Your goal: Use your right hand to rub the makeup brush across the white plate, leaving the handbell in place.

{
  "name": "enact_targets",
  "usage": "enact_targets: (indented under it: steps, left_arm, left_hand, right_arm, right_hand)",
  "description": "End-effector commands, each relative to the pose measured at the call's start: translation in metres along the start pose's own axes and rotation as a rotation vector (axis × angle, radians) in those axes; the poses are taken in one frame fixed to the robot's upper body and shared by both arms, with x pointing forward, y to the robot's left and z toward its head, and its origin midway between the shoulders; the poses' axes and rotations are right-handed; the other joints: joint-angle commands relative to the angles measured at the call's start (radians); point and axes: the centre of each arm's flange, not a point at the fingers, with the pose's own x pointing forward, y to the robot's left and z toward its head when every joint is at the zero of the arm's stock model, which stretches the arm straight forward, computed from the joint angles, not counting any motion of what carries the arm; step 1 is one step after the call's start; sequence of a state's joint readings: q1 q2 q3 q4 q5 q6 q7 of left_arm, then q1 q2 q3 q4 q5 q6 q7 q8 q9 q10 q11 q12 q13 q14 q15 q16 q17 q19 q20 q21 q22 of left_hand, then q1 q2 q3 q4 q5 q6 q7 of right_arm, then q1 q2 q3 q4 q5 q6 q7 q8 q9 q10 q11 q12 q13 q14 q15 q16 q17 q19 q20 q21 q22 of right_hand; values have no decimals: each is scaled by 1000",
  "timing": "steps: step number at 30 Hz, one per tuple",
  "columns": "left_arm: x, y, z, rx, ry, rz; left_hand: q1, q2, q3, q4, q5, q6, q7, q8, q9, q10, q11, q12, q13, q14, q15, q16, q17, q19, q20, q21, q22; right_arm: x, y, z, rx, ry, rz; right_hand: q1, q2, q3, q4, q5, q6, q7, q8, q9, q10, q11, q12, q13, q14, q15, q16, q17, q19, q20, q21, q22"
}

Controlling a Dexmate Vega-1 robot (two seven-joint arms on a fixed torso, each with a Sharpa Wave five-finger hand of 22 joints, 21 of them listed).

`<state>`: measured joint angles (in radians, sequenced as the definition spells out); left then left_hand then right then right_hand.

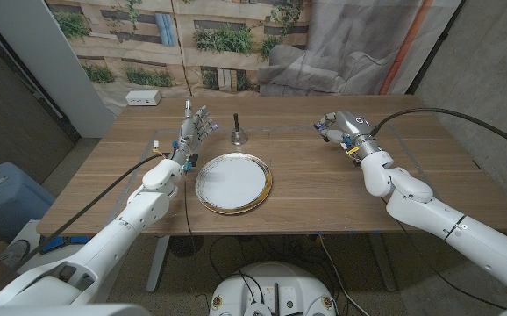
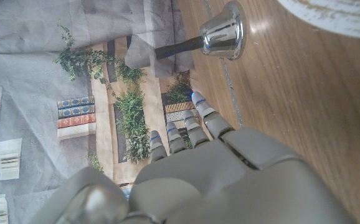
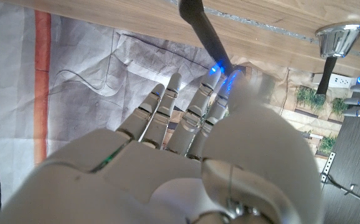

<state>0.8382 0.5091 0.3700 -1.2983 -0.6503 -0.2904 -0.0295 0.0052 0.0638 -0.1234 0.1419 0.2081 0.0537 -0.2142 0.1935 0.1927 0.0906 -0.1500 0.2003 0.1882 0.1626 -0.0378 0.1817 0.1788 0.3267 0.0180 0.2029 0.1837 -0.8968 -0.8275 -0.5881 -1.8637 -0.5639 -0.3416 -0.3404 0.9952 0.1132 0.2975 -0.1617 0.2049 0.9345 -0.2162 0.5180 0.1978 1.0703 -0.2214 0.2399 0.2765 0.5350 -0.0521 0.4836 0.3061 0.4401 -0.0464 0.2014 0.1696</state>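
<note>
Right hand pinches brush over bare tabletop, well apart from plate; bell behind plate; left hand open beside it.

Gold-rimmed white plate mid-table; silver handbell upright just behind it

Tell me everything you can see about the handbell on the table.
The handbell is a small bell with a shiny, silver-looking flared body and a slim dark handle. It stands upright on its mouth on the wooden table, just beyond the white plate, apart from its rim. Nothing touches it; the left hand stands beside it, fingers spread. Its clapper is hidden.
</note>
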Motion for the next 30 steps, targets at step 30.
enact_targets:
  steps: [30]
  left_arm:
    - [0, 0, 0, 0, -1, 1]
  left_hand:
    - [0, 16, -3, 7, 8, 1, -7, 3, 2, 2, -7, 7, 3, 10, -13, 3, 2, 6, 1, 7, 5]
  right_arm:
    - [3, 29, -5, -310, 15, 96]
  right_hand:
    - [4, 3, -1, -1, 5, 12, -1, 6, 6, 8, 2, -4, 4, 14, -154, -8, 2, 6, 1, 0, 4]
